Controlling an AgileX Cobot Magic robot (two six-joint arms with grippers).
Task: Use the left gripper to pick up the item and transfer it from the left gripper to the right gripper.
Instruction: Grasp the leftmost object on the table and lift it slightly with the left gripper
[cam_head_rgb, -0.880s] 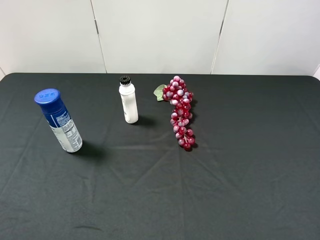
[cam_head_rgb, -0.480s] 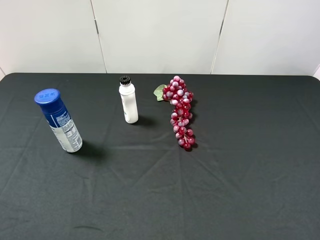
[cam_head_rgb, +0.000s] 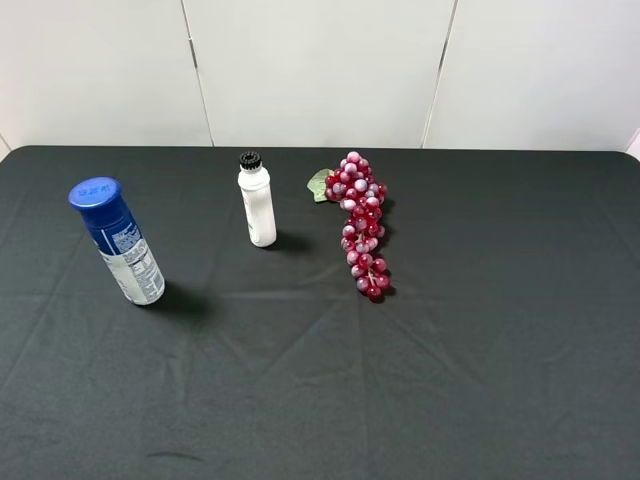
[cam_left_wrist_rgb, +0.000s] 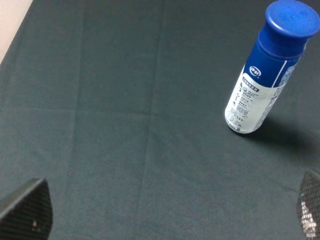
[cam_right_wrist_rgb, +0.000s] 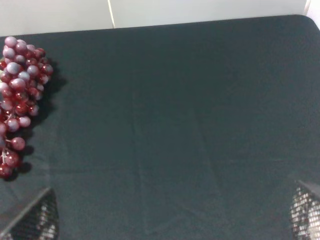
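Left gripper (cam_left_wrist_rgb: 167, 214), black, jaws spread wide, empty: task unstarted.
We log the right gripper (cam_right_wrist_rgb: 167, 215) likewise spread and empty; ahead of the left jaws the tall blue-capped white spray can (cam_left_wrist_rgb: 265, 70) stands upright, untouched, on the black cloth table (cam_head_rgb: 450, 380); farther off, a white black-capped plastic bottle (cam_head_rgb: 258, 205) and a bunch of red grapes (cam_head_rgb: 360, 225). Pickup and handover both outstanding.

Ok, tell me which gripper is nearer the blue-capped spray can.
Left. The spray can stands on the cloth ahead of the open left gripper, untouched. The right gripper has only the grapes ahead of it, and the can is absent from its wrist view.
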